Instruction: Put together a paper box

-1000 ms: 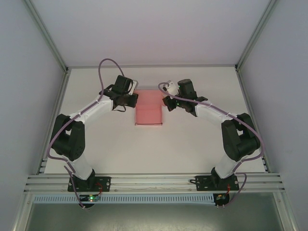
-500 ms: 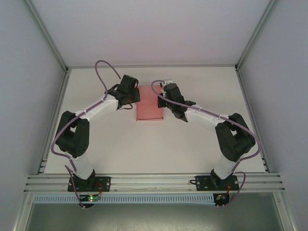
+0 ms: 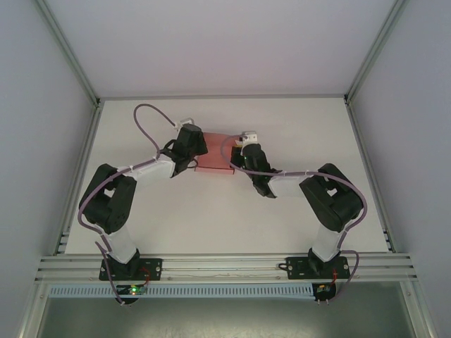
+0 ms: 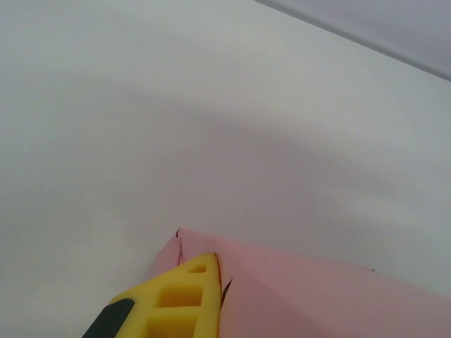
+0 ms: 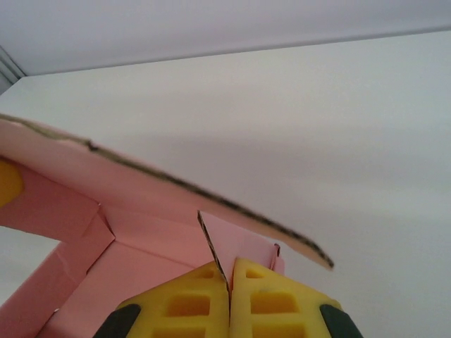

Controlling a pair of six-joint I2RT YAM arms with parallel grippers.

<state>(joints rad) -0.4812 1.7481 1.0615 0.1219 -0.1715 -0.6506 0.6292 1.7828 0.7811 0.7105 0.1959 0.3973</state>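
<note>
Seen from above, two robot arms reach inward and meet at a pink box point(image 3: 215, 160) over the far middle of the white tabletop point(image 3: 303, 127). The left end effector point(image 3: 198, 149) is at the box's left end and the right end effector point(image 5: 229, 280) is at its right end. The box looks raised and tilted, though we cannot be sure it is clear of the surface.

From the right wrist, we see two yellow fingers point(image 5: 243, 282) pressed together on a thin upright pink tab point(image 5: 239, 243). Beyond them the box is half formed, with low folded walls and a long flap point(image 5: 141, 186) with a dark cut edge slanting across. From the left wrist, one yellow finger point(image 4: 208, 303) lies against the box's corner, its partner hidden behind the card. We judge this end effector to be clamped on the card there too.

We judge the step to be squaring up the box with both ends held. To do it well, we would move both arms together, so the thin card is neither stretched nor buckled, and bend only along existing creases. The right grip holds very little card, so a twist could tear the tab or let it slip. Lowering the box onto the tabletop before pressing the flap would give the fold firm support.
</note>
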